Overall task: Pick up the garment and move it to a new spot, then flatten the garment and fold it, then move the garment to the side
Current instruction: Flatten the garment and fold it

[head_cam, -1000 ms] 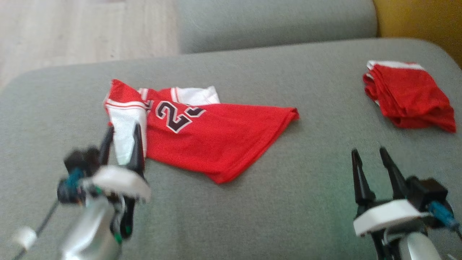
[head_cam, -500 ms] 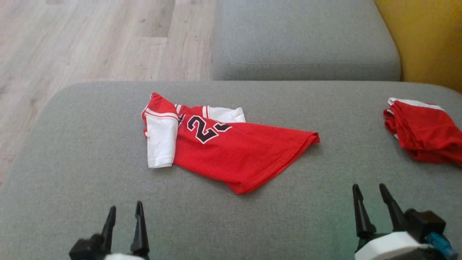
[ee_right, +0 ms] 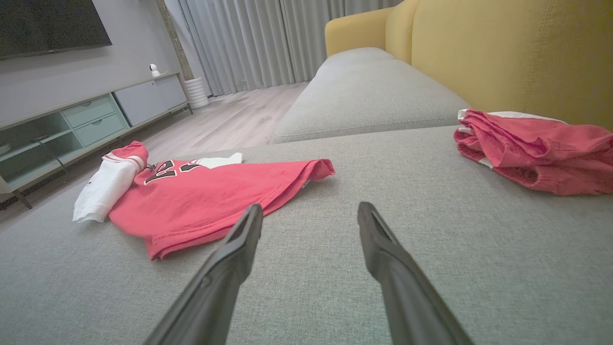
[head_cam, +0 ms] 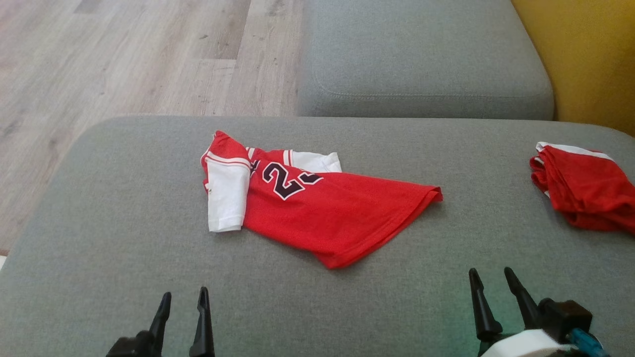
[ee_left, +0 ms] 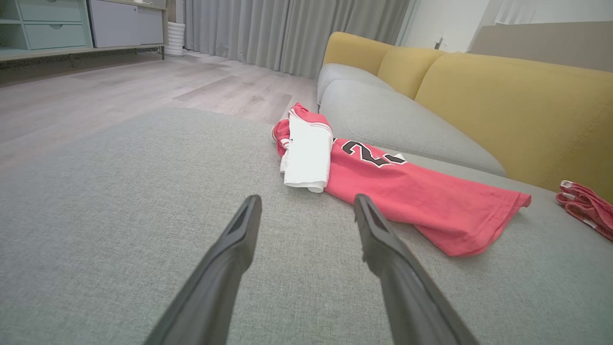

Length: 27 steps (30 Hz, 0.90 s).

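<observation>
Beyond left gripper [head_cam: 184, 297] and right gripper [head_cam: 490, 275], garment [head_cam: 327, 218]

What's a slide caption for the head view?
Red jersey lies on the grey sofa seat, second red garment to its right; left hand and right hand open and empty below.

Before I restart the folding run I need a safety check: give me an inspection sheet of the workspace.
surface: grey sofa cushion, flat.
job's things: red numbered jersey lying mid-cushion, one white sleeve folded over.
clutter: second red garment bunched at the right edge.
tools: left tool and right tool open, holding nothing, short of the jersey.
cables: blue connector behind right tool.
surroundings: wood floor, yellow backrest.
</observation>
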Available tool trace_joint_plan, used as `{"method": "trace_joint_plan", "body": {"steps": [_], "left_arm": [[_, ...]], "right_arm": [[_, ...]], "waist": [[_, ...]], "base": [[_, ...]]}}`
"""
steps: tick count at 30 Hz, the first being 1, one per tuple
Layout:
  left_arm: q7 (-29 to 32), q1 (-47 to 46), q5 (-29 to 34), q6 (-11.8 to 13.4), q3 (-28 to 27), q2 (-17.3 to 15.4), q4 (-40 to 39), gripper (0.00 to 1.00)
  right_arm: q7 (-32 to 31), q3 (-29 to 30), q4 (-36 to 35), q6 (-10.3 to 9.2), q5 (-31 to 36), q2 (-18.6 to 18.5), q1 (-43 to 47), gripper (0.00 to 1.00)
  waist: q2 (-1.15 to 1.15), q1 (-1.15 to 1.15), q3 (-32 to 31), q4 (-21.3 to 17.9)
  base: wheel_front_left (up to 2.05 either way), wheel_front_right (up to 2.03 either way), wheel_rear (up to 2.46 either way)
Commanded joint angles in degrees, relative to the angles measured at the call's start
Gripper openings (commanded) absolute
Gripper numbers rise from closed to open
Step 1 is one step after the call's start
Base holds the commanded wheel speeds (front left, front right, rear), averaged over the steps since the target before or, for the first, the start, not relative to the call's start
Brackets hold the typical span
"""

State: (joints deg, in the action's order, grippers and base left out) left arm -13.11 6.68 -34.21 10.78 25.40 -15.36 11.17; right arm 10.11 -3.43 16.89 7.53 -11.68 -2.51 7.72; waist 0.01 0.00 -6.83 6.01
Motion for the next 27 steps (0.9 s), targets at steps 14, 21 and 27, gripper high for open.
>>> {"method": "trace_joint_plan", "body": {"steps": [14,21,27], "left_arm": [[0.5,-2.4,0.2,1.1,-1.7,-1.3,-3.1,1.00],[0.6,-3.2,0.6,0.9,-0.9,-1.3,-3.4,1.00],[0.8,-4.6,1.4,0.5,0.6,-0.6,-3.5,1.00]], "right_arm": [[1.3,-1.3,0.0,-0.04,0.0,-0.4,-3.6,1.00],[-0.8,0.5,0.9,-0.04,1.7,-0.4,-7.7,1.00],[-4.7,3.3,5.1,-0.04,5.6,-0.4,-16.6,1.00]], "waist": [[-0.01,0.00,0.4,0.3],[-0.01,0.00,2.6,3.2],[-0.01,0.00,6.2,7.9]], "base": [[0.00,0.00,0.00],[0.00,0.00,0.00],[0.00,0.00,0.00]]}}
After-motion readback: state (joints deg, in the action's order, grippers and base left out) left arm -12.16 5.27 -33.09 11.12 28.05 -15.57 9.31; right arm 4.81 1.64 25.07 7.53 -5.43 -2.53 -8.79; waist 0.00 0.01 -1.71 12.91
